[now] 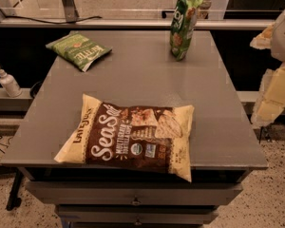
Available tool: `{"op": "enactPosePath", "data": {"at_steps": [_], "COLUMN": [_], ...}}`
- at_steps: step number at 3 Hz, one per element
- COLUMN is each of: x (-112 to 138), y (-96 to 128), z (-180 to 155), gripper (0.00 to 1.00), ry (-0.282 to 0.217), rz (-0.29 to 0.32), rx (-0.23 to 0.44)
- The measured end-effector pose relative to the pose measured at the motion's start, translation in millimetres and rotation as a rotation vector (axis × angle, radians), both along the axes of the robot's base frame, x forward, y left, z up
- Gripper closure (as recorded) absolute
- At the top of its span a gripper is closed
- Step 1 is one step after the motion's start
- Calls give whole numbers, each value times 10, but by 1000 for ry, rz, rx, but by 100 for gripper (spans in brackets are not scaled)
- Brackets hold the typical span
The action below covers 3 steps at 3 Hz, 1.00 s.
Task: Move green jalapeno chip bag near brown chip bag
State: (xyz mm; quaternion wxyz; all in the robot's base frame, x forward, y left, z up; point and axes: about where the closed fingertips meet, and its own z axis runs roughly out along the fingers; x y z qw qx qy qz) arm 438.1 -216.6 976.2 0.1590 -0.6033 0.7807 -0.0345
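Observation:
The green jalapeno chip bag (79, 50) lies flat at the table's back left corner, light green with white "Kettle" lettering. The brown chip bag (130, 137) lies flat at the front middle, dark brown and cream with white "Sea Salt" script; its right corner hangs slightly over the front edge. My gripper (275, 42) and arm show as pale cream shapes at the right edge of the view. They are raised beside the table's right side, far from both bags and holding nothing that I can see.
A taller, darker green pouch (183, 25) stands upright at the back right of the grey table (213, 103). A white pump bottle (8, 82) stands on a ledge to the left. Drawers sit under the table's front edge.

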Motion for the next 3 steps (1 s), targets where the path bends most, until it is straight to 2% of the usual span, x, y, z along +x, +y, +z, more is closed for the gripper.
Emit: {"op": "enactPosePath", "data": {"at_steps": [1,2,3], "x": [1,320,690], "y": [0,138,558], "z": [0,-11,-37], "gripper": [0,0,0], "ry": [0,-25,-40], "rz": [0,51,144], "rx": [0,65,147]}}
